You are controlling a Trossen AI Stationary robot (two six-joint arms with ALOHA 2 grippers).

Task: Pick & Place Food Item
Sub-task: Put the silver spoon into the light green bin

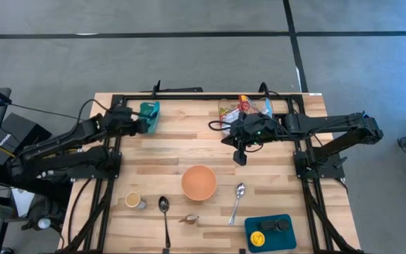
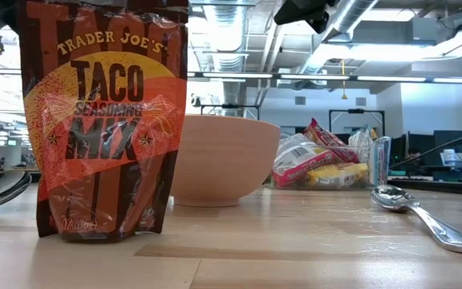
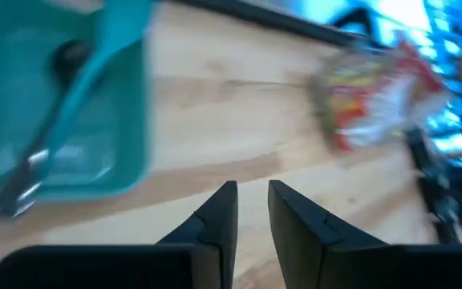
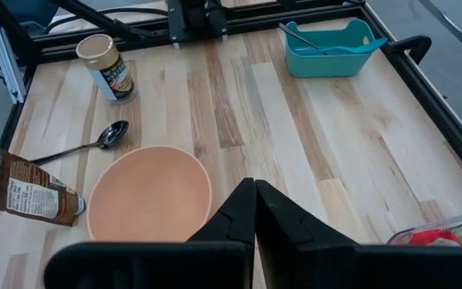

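A Taco Seasoning Mix pouch (image 2: 103, 120) stands upright on its bottom edge near the table's front (image 1: 188, 219). Several snack packets (image 1: 245, 107) lie in a clear container at the far edge. An orange bowl (image 1: 199, 182) sits mid-table. My left gripper (image 3: 251, 210) hovers by the teal bin (image 1: 150, 113) at the far left. It is narrowly open, with nothing between its fingers. My right gripper (image 1: 240, 156) is shut and empty. It hangs above the table between the snack container and the bowl (image 4: 149, 193).
The teal bin (image 3: 62, 112) holds a utensil. Near the front edge lie two spoons (image 1: 164, 206) (image 1: 239, 196). A small jar (image 1: 134, 200) and a teal tray (image 1: 269, 233) with small items are there too. A black frame rail (image 1: 210, 95) borders the table's far edge.
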